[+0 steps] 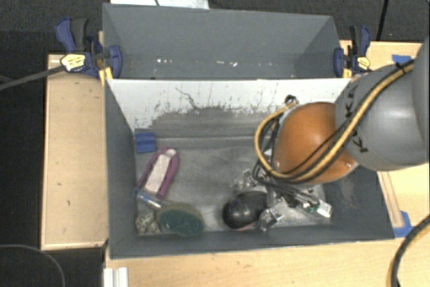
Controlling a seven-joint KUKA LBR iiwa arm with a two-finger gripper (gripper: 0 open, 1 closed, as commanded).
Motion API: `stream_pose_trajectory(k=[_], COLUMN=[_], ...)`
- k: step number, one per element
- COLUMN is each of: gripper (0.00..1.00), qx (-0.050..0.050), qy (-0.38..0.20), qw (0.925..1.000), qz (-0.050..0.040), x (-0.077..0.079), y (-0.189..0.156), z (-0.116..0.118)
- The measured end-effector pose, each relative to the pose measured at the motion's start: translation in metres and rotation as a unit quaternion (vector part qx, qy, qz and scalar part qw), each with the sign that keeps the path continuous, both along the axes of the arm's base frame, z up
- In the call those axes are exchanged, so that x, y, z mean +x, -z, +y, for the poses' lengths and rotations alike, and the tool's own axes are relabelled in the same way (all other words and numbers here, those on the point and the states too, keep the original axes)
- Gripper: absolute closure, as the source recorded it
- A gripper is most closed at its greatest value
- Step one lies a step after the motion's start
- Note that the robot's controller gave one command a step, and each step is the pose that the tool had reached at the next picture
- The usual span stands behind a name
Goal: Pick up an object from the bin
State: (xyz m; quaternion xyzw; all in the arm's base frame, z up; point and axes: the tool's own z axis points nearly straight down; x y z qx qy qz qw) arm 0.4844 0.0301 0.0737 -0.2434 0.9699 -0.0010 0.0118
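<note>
Cables (259,144) in black and yellow looped round the orange cover (306,141) of the arm (393,124), which reached into the grey bin (121,178) from the right. The gripper (270,206) was down at the bin's floor, in the near part and a little right of the middle. Just beside it on its left lay a round black lump (240,212), touching it or very nearly so. Whether the gripper was open or closed, or had the lump in its grasp, could not be told, as the wrist hid that part. Well apart, toward the near left corner, lay a purple and pink tube (159,171). A small blue block (144,142) sat beyond it by the left wall. A round dark-green pad (181,222) lay nearest the front, with a speckled scrap (144,224) at its left.
</note>
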Motion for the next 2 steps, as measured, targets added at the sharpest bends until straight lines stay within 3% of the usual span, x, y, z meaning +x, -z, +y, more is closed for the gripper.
stream_pose_trajectory(k=[1,2], gripper=[1.00,1.00], qx=[0.000,-0.001], qy=[0.000,0.007], qw=[1.0000,0.9999], qz=[0.0022,0.0078], x=[-0.001,0.001], y=[0.000,-0.142], z=[0.000,0.006])
